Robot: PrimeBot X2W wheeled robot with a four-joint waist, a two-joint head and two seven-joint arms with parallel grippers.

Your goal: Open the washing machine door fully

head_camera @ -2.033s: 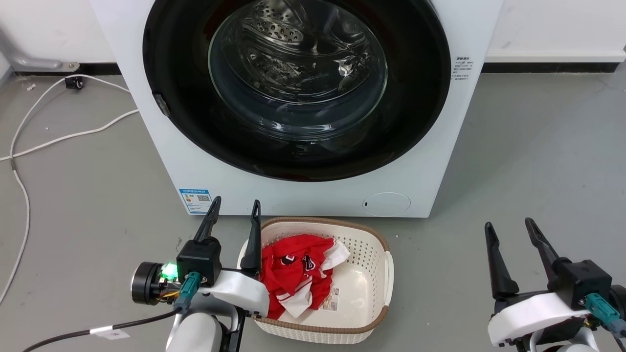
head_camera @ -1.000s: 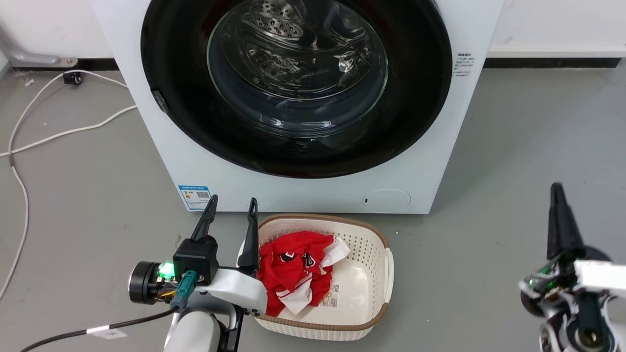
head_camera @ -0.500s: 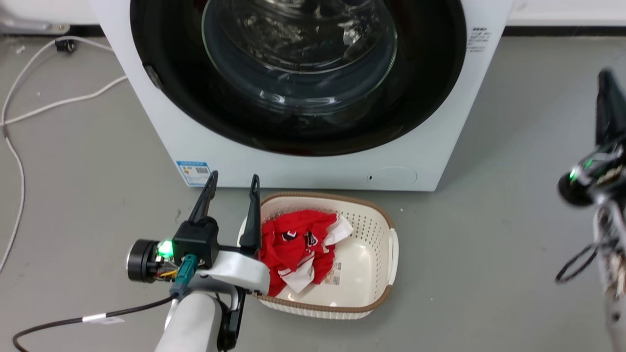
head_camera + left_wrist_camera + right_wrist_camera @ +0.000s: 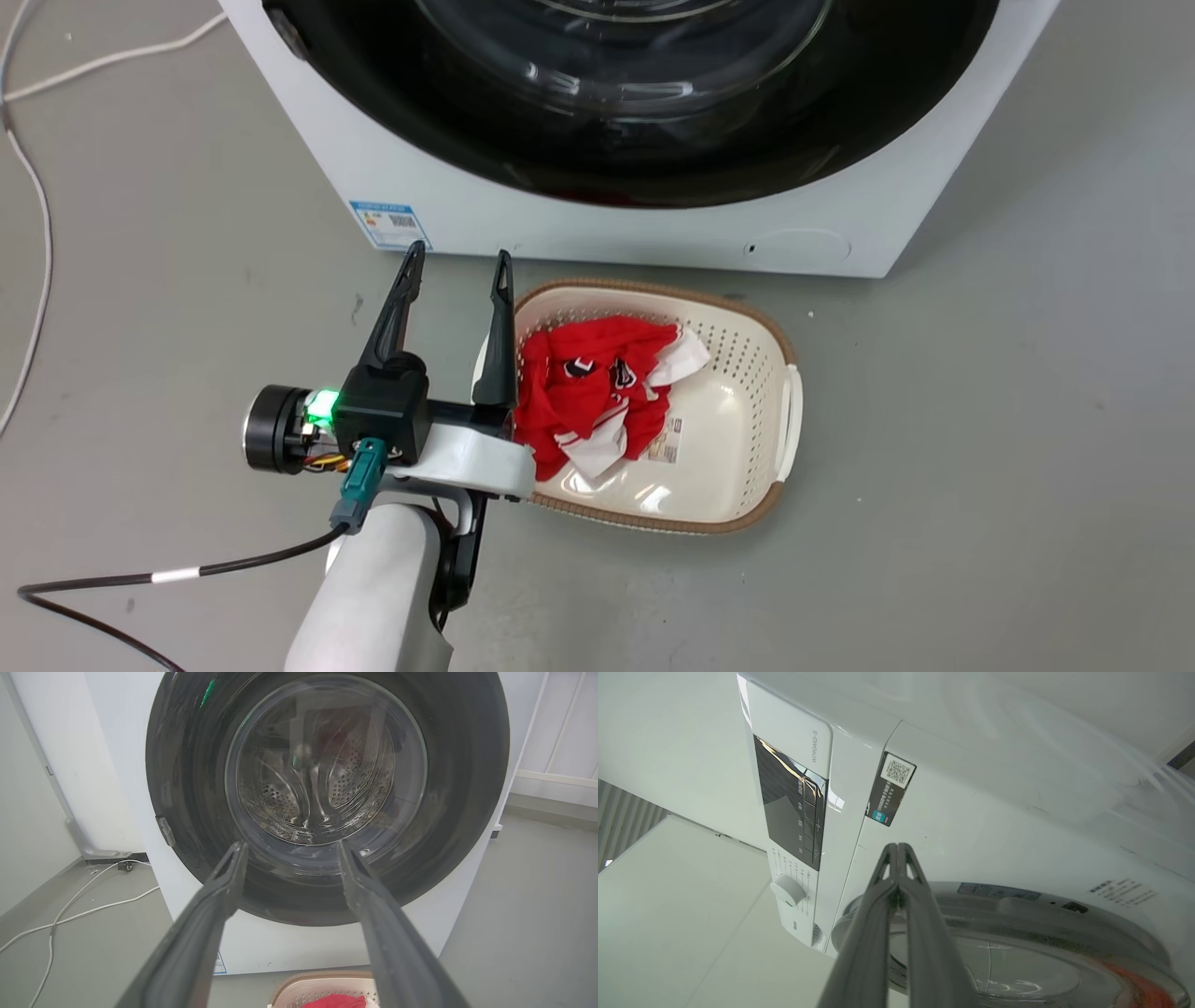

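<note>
Left wrist view: washing machine door [image 4: 187, 765] shut on machine front [image 4: 299, 947]; stiff, glossy, prob. slippery, glass fragile, so grip rim nr grey tab [image 4: 166, 830]. Left gripper [image 4: 292, 844] jaws wide; right gripper [image 4: 896, 848] jaws together, empty.

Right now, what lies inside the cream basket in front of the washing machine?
In the basket, a crumpled red and white garment fills its left half; a small printed label shows on the bare floor beside it. Whatever lies under the garment is covered.
</note>
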